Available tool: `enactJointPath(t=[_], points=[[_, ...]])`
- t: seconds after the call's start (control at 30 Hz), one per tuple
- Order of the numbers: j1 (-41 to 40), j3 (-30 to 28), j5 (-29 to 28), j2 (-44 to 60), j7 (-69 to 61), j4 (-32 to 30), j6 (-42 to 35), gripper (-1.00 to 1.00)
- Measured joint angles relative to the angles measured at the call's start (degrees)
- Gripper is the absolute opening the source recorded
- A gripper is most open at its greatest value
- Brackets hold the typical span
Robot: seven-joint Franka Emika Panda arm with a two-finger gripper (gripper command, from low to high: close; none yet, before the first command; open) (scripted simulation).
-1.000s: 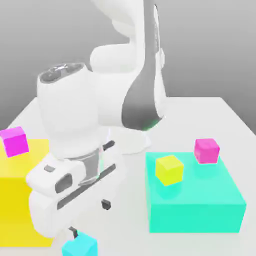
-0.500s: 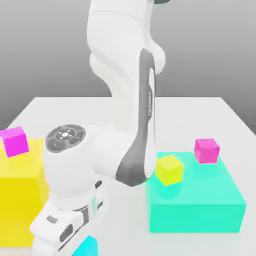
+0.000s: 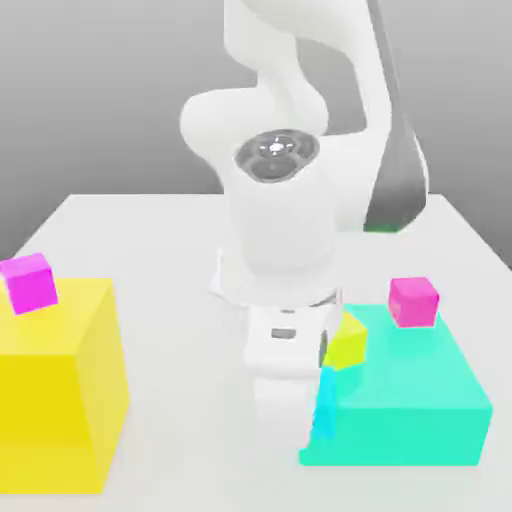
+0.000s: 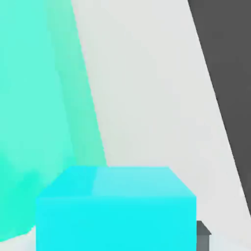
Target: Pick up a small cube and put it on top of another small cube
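Jaws closed on the cyan cube (image 4: 116, 223), we hold it beside the teal block's (image 3: 395, 435) near-left corner in the exterior view; carried too low, it could clip that edge and twist in our grip.

Small plain cyan cube (image 4: 116, 223) between the fingers (image 4: 203, 238), partly hidden in the exterior view.

A big, smooth yellow block (image 3: 55, 415) stands at the exterior view's left, partly cut off by the edge. A big, smooth teal block (image 3: 410, 435) (lower than the yellow one) sits at the exterior view's right, well apart from it. Both rest on a pale, plain tabletop (image 3: 185, 400) before a grey backdrop (image 3: 100, 90).
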Motion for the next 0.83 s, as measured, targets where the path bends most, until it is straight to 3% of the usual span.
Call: enactJointPath(t=[0.5,0.7,0.73,0.83], points=[[12.6,15.2,-10.0,-30.8,4.1,-15.6,-10.7,-1.00],[13.5,18.0,-11.1,-26.7,4.8,-20.6,-0.7,-1.00],[13.4,18.1,-11.1,-25.4,4.8,-21.2,1.3,1.00],[13.4,18.1,-11.1,-25.4,4.8,-21.2,1.3,1.00]])
